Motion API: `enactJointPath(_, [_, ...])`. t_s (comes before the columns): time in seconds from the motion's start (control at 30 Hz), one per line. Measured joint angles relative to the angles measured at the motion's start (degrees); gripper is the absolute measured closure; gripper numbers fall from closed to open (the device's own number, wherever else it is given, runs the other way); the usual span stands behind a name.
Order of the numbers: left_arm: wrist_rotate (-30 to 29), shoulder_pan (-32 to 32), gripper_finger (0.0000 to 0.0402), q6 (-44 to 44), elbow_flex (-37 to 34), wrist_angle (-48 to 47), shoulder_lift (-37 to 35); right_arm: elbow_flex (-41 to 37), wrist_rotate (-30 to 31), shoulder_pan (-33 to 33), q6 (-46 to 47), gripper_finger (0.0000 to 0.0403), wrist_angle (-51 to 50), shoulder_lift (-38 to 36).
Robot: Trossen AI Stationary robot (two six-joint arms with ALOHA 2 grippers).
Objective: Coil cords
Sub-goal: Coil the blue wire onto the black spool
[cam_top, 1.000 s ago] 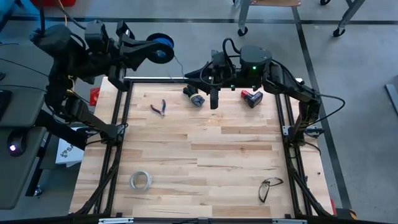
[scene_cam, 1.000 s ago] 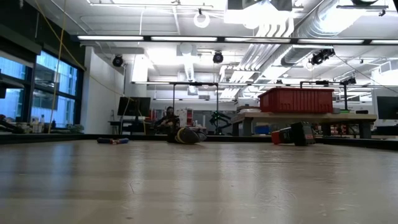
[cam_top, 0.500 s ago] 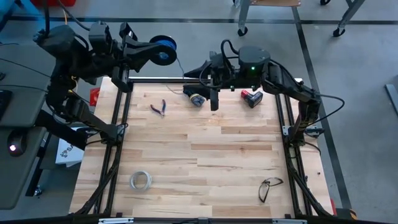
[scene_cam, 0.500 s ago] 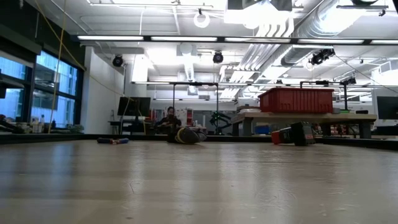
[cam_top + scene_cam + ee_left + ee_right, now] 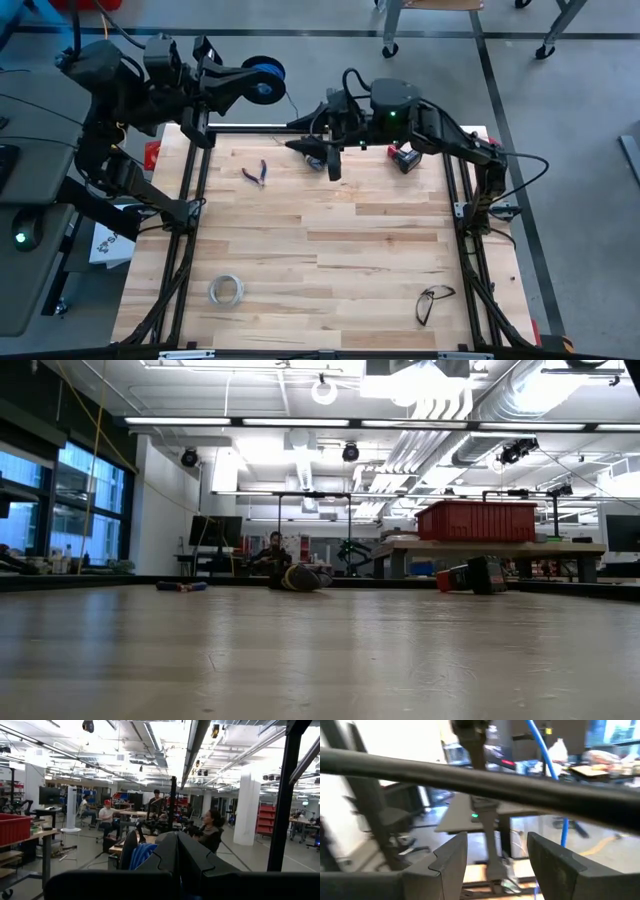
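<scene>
The spool [image 5: 262, 69] is a small round reel, dark at the rims with blue wire wound on it; a thin wire [image 5: 288, 103] trails from it toward the table's far edge. It sits clamped at the tip of the left gripper [image 5: 240, 80], whose dark fingers are closed on it beyond the table's far edge. In the left wrist view the spool [image 5: 140, 855] shows as blue windings against one dark finger. The left arm reaches out level from its base, folded at the elbow, over the black metal frame rail.

The right gripper [image 5: 318, 146] hangs over the far part of the table [image 5: 330, 250], a pale wooden slab of joined planks. Its fingers [image 5: 447, 857] stand apart, gripping nothing, with the frame rail crossing ahead of them. The right arm stretches sideways from its base toward the spool, which lies beyond the gripper, off the table.

Just beneath the right gripper lies a small dark roundish object, partly hidden. Pliers [image 5: 256, 173] lie near it.
</scene>
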Motion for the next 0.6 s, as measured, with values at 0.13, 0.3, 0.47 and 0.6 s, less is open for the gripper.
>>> enactJointPath(0.13, [0.0,0.0,0.0399,0.0,0.0,-0.1,0.0,0.0,-4.7,1.1,2.7,0.0203,2.2,-0.7])
enactJointPath(0.3, [0.0,0.0,0.0399,0.1,0.0,-0.1,-0.1,0.0,-4.6,3.6,1.1,0.0203,2.2,-3.0])
enactJointPath(0.47, [0.0,0.0,0.0399,-0.2,0.0,-0.1,-0.1,0.1,10.2,5.4,-2.4,0.0203,-0.3,-4.3])
enactJointPath(0.6, [0.1,0.0,0.0399,-0.3,0.0,-0.1,-0.1,0.0,15.9,4.7,-3.1,0.0203,-2.1,-3.9])
